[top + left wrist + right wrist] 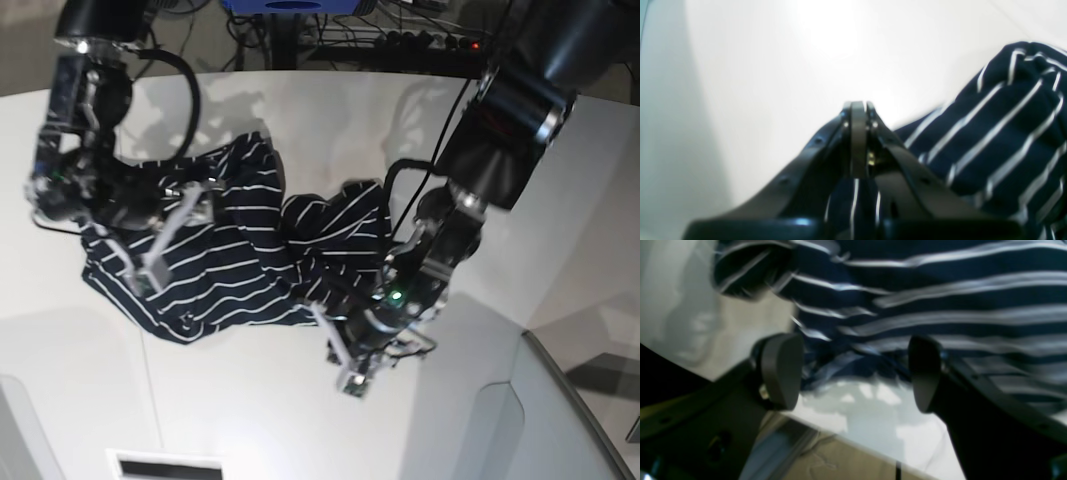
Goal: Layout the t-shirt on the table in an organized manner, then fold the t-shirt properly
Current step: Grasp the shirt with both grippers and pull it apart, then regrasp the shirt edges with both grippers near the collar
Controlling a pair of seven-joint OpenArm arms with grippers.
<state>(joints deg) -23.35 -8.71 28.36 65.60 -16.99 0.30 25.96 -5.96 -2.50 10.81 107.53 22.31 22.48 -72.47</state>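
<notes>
Across the middle of the white table (300,400) lay the navy t-shirt (240,260) with thin white stripes, crumpled and bunched. The left claw (858,110) was clamped on a fold of its fabric. The right claw (855,370) hovered over its edge, spread apart, gripping nothing.

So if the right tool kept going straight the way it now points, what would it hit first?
Most likely the t-shirt. In the right wrist view the right tool is open, with striped fabric filling the space just ahead of its pads. The picture is blurred, so whether it touches the bare table first is unclear.
</notes>
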